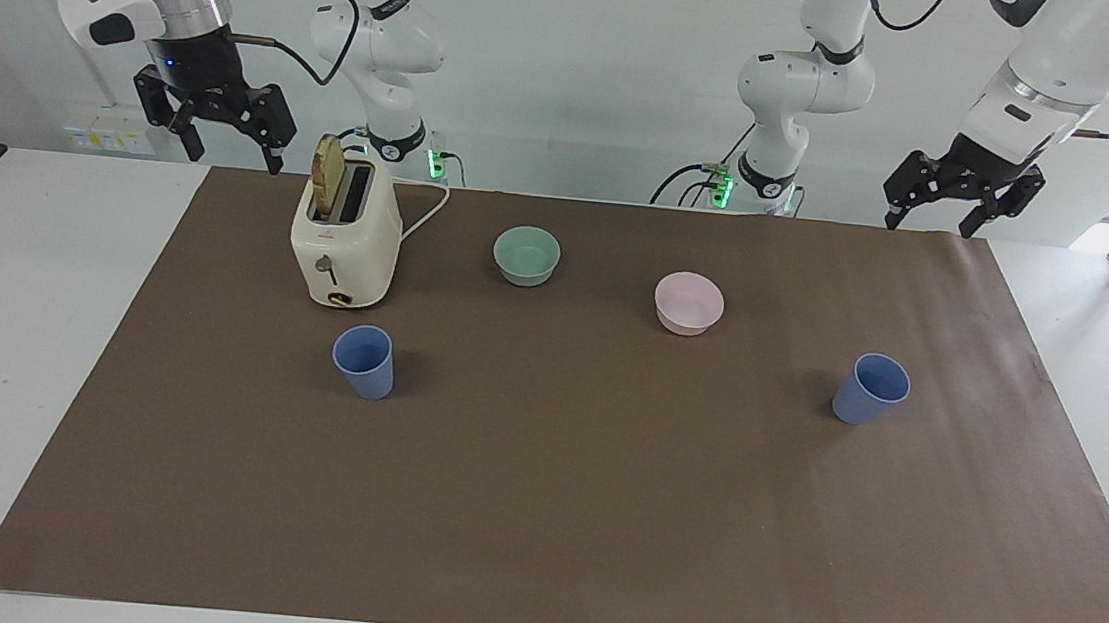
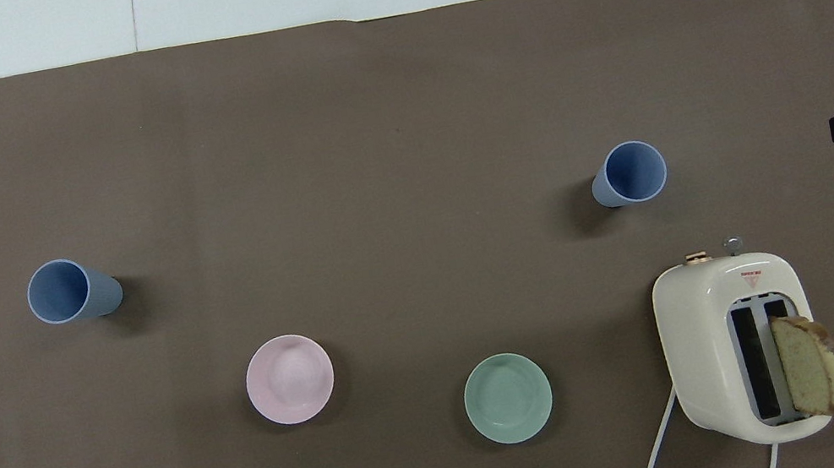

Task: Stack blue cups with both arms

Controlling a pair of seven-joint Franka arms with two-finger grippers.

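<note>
The right gripper (image 1: 225, 137) hangs with jaws spread over the mat's edge beside the cream toaster (image 1: 344, 243). The left gripper (image 1: 932, 204), jaws also spread, is over the mat's corner at the left arm's end. Mint-green bowl (image 1: 526, 255) and pink bowl (image 1: 689, 303) sit nearer the robots than both upright blue cups, one cup (image 1: 365, 361) just past the toaster, the other cup (image 1: 871, 388) well apart toward the left arm's end.

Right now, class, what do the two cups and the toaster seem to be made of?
The two cups look like matte blue plastic: dull, even colour, thin rims. The toaster seems glossy cream plastic or enamelled metal, since its rounded shell shows soft highlights.
</note>
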